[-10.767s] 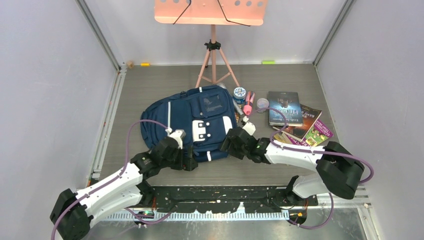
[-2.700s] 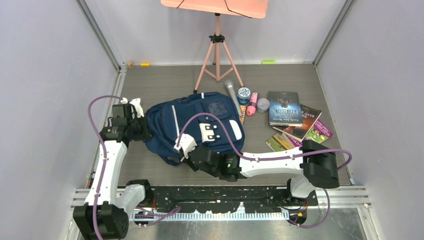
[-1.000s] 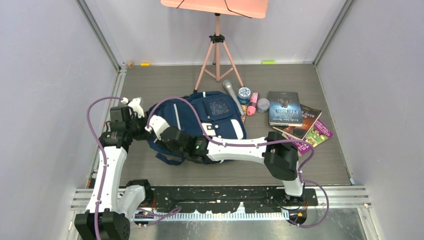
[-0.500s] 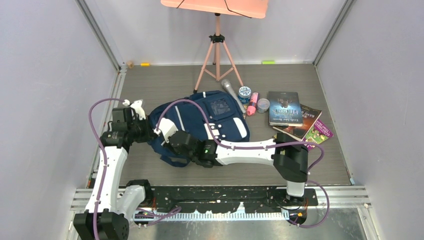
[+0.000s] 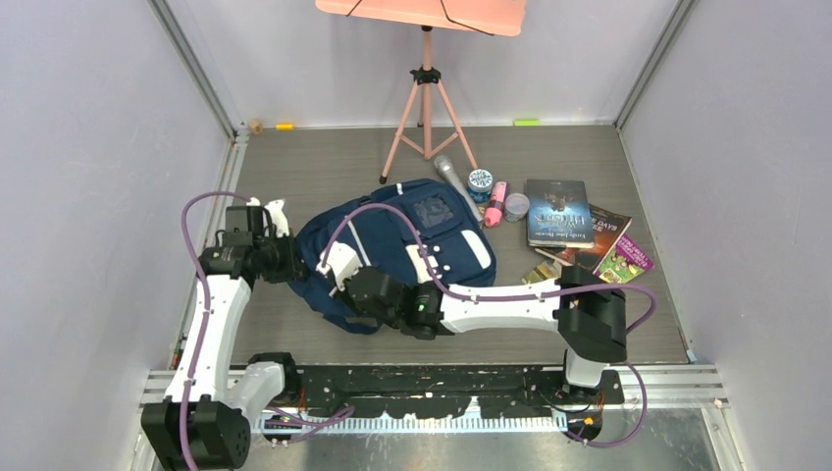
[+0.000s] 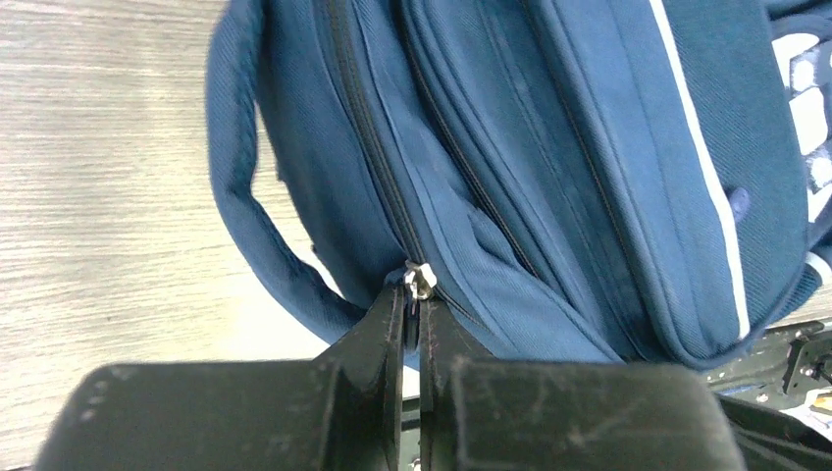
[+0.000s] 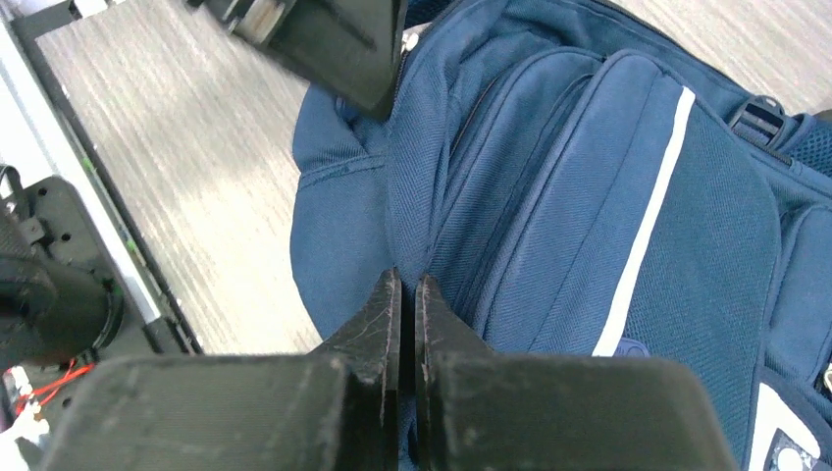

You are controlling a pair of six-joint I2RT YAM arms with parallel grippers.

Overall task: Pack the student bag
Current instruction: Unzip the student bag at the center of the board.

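The student bag (image 5: 412, 231) lies flat on the grey table, navy with thin white stripes. At its left edge my left gripper (image 5: 291, 265) is shut on the bag's silver zipper pull (image 6: 420, 282); its closed fingertips (image 6: 394, 306) pinch just under the slider, and the zipper looks closed. My right gripper (image 5: 334, 283) reaches across from the right. It is shut on a fold of the student bag's fabric (image 7: 432, 196) at the near-left edge. The left gripper (image 7: 334, 39) shows close above it in the right wrist view. A bag strap (image 6: 245, 226) loops out on the table.
Right of the bag lie a microphone (image 5: 449, 175), a blue-lidded jar (image 5: 479, 181), a pink highlighter (image 5: 495, 201), a small clear pot (image 5: 516, 205) and several books (image 5: 569, 221). A pink tripod stand (image 5: 426, 108) stands behind the bag. Grey walls close in both sides.
The right gripper has drawn back to the right and nearer, taking the bag's near-left edge with it. The bag has shifted slightly right and the left gripper followed, still shut.
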